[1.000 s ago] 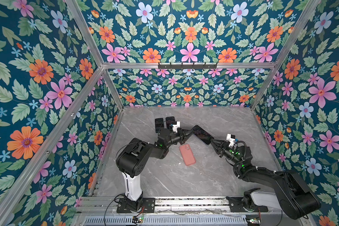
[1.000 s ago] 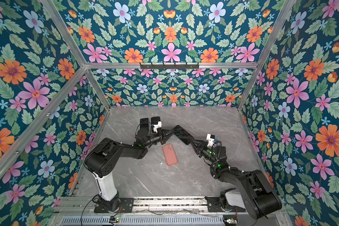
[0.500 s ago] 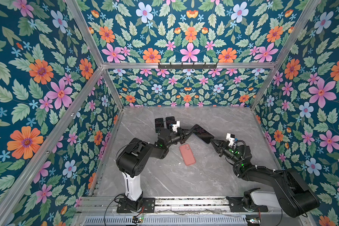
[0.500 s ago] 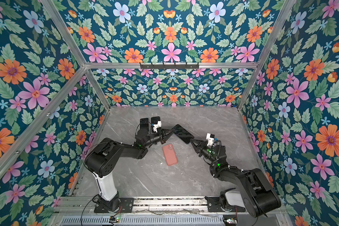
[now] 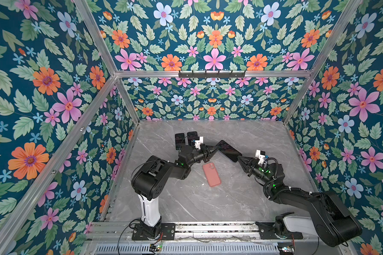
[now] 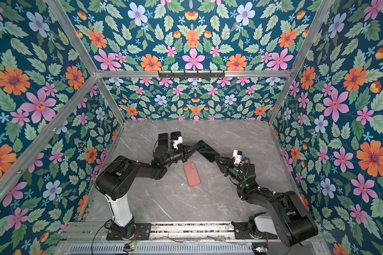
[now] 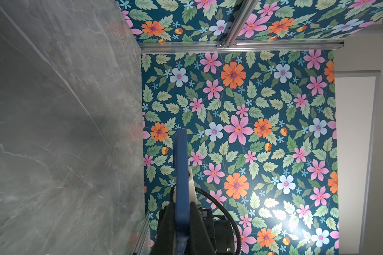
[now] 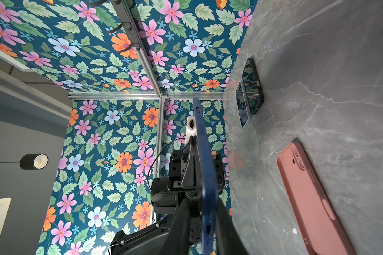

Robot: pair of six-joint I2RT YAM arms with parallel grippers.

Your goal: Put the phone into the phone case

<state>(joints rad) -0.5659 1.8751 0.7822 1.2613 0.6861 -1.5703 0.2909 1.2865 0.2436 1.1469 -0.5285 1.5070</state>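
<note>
A dark-screened phone [image 5: 228, 151] [image 6: 207, 151] with a blue rim hangs above the table between both arms. My left gripper [image 5: 214, 149] [image 6: 194, 149] is shut on its left end; in the left wrist view the blue edge [image 7: 181, 176] runs out from between the closed jaws [image 7: 181, 206]. My right gripper [image 5: 239, 157] [image 6: 216, 157] is open and straddles the other end of the phone [image 8: 205, 176], with a gap on one side [image 8: 202, 206]. The pink phone case [image 5: 211, 174] [image 6: 192, 174] [image 8: 314, 198] lies flat on the table below, between the arms.
Two more dark phones [image 5: 179, 140] [image 5: 192, 136] lie side by side on the grey marble table behind the left arm, also seen in the right wrist view [image 8: 254, 86]. Flowered walls close in the table on three sides.
My right gripper drew back a little from the phone's end, then came back to it with its jaws slightly narrower. The left gripper kept its hold on the phone.
</note>
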